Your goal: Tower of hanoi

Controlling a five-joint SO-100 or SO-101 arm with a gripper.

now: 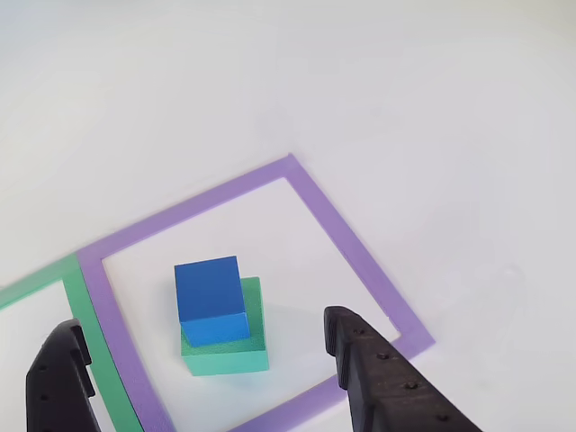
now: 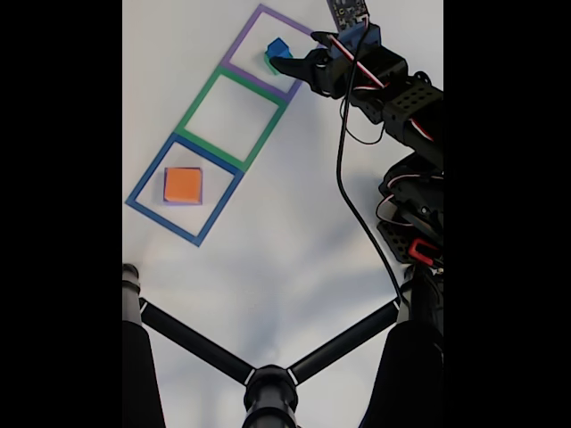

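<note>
Here the gripper (image 1: 211,364) hung at the bottom of the other view, black fingers (image 1: 382,378) spread wide apart and holding nothing. Between them, low centre, the blue block (image 1: 211,301) sat on the green block (image 1: 238,355) inside the purple tape square (image 1: 346,234). In the fixed view's left middle, the orange block (image 2: 183,185) lay on the purple block (image 2: 166,201).

robot test bench, plain white table (image 2: 294,232), taped square outlines (image 2: 234,111), black camera stand (image 2: 268,383)
</note>
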